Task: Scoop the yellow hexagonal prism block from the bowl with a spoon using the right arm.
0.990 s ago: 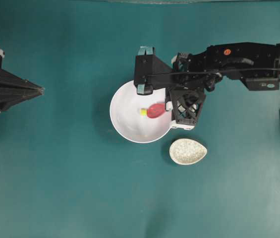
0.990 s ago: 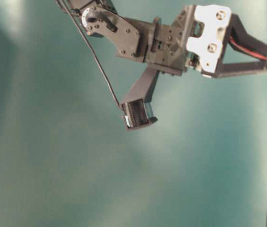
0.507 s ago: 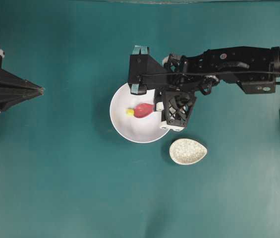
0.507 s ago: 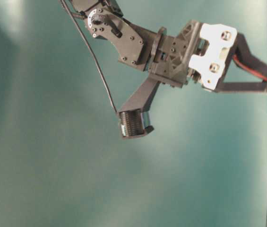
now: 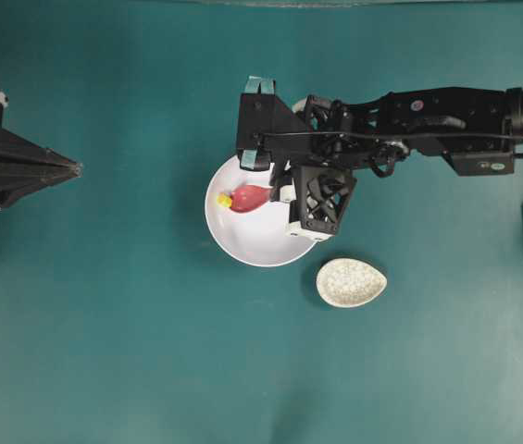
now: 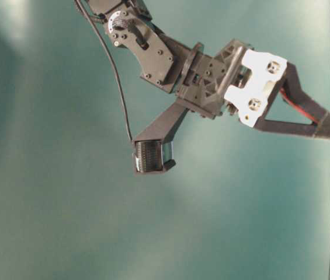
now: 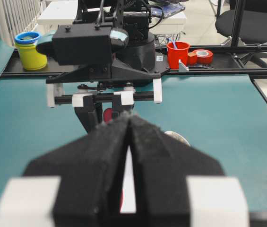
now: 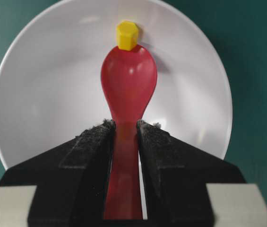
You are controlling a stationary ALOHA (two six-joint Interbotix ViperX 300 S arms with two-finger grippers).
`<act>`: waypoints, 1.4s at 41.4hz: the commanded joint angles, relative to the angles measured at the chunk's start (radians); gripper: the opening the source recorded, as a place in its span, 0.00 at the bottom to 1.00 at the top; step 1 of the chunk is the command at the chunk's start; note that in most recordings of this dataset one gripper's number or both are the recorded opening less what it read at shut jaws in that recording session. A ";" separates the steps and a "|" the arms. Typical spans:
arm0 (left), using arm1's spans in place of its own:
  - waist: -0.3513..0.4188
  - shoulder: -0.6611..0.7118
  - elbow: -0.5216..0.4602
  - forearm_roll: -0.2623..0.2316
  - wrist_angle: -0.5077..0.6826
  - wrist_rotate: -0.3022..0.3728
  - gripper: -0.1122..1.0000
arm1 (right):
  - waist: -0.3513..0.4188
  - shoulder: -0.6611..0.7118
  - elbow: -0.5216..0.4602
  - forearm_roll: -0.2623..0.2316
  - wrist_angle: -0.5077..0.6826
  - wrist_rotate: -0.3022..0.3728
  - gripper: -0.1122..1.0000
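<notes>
1 bowl [image 5: 242, 242], 1 spoon [image 5: 250, 197], 1 yellow block [image 5: 225, 199], 1 speckled dish [image 5: 351, 282], 2 arms.

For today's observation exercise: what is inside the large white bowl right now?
Inside the bowl are the red spoon head and the yellow hexagonal block at its tip. The right gripper holding the spoon's handle covers part of the bowl.

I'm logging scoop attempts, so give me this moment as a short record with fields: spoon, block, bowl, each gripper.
spoon: pink-red spoon, handle clamped in the right gripper, head inside the bowl
block: yellow hexagonal block at the spoon's tip, not on the head
bowl: white bowl on the teal table
left gripper: left gripper shut, holding nothing, away from the bowl
other dish: speckled dish beside the bowl
</notes>
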 commanded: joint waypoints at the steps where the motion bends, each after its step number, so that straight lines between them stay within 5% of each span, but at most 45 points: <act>1: 0.002 0.005 -0.018 0.003 -0.005 0.002 0.10 | 0.003 -0.017 -0.023 0.003 -0.018 -0.002 0.31; 42: 0.002 0.005 -0.018 0.003 -0.005 0.002 0.10 | 0.012 -0.046 -0.009 0.003 -0.077 -0.002 0.31; 58: 0.002 0.005 -0.018 0.003 -0.005 0.002 0.10 | 0.029 -0.144 0.064 0.002 -0.129 0.003 0.31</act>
